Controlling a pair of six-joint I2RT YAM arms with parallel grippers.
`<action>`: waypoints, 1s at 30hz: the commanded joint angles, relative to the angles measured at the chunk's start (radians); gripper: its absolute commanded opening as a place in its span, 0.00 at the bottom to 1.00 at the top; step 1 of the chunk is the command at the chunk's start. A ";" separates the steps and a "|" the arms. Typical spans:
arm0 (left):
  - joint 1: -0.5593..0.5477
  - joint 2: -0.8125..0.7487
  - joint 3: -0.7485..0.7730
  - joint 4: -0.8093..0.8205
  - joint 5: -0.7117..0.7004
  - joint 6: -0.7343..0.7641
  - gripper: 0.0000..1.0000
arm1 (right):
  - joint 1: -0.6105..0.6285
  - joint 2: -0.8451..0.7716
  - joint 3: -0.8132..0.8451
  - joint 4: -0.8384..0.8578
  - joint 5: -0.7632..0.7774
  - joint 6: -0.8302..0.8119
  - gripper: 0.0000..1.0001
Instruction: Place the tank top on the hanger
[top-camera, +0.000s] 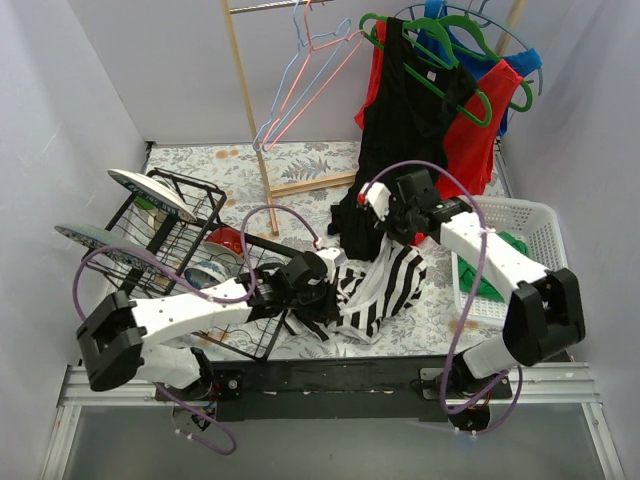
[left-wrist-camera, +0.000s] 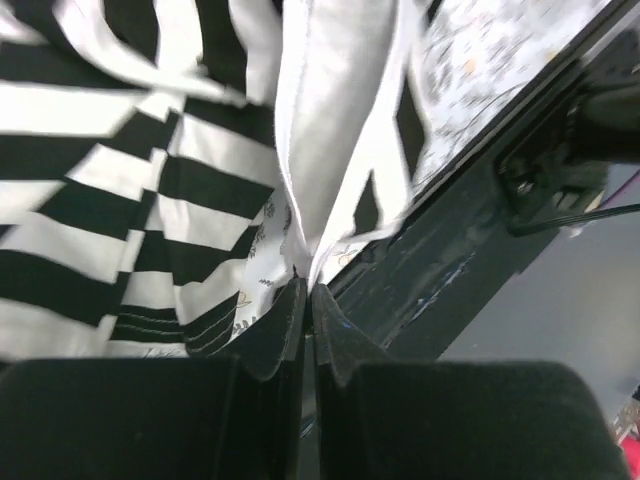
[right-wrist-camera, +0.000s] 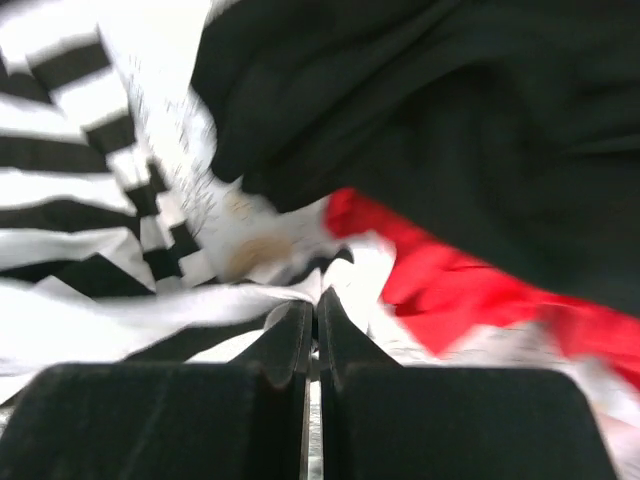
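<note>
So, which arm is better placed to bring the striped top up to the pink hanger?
Right, I think. Both grippers pinch the tank top, but the right gripper holds the end nearer the hanger on the rack; the left gripper is closer to the arms' bases.

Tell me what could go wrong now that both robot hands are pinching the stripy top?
The left gripper pinches only a thin fold of the tank top, so the cloth might slip out when lifted. The right gripper grips right beside the hanging black top and the red top, so it could snag or drag those along.
</note>
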 joint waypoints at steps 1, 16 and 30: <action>0.019 -0.166 0.098 -0.105 -0.168 0.099 0.00 | -0.003 -0.148 0.158 -0.024 -0.002 -0.021 0.01; 0.040 -0.192 0.860 -0.188 -0.253 0.532 0.00 | -0.006 -0.312 0.763 -0.119 -0.059 -0.086 0.01; 0.040 -0.264 0.841 -0.109 -0.263 0.595 0.00 | -0.086 -0.351 0.797 -0.145 -0.065 -0.006 0.01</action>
